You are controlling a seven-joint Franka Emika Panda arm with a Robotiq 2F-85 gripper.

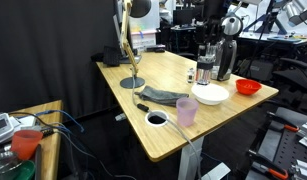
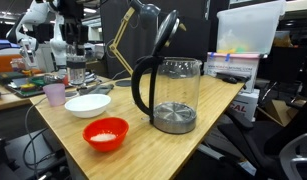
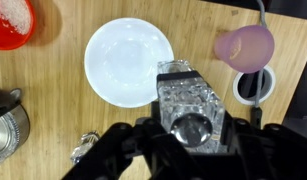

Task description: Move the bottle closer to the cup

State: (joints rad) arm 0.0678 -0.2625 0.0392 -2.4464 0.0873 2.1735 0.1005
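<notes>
Clear dark-capped bottle (image 3: 188,95) upright, apart from translucent pink cup (image 3: 243,45).

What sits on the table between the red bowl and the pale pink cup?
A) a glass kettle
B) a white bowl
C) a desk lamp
B: in the wrist view the white bowl lies between the red bowl and the pink cup.

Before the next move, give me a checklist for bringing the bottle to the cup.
1. Gripper shut on bottle: ok.
2. Bottle lifted off table: ok.
3. Cup upright, nothing on top: ok.
4. Bare table between white bowl and cup for set-down: ok.
5. Bottle's clearance over white bowl rim: cannot tell.
</notes>
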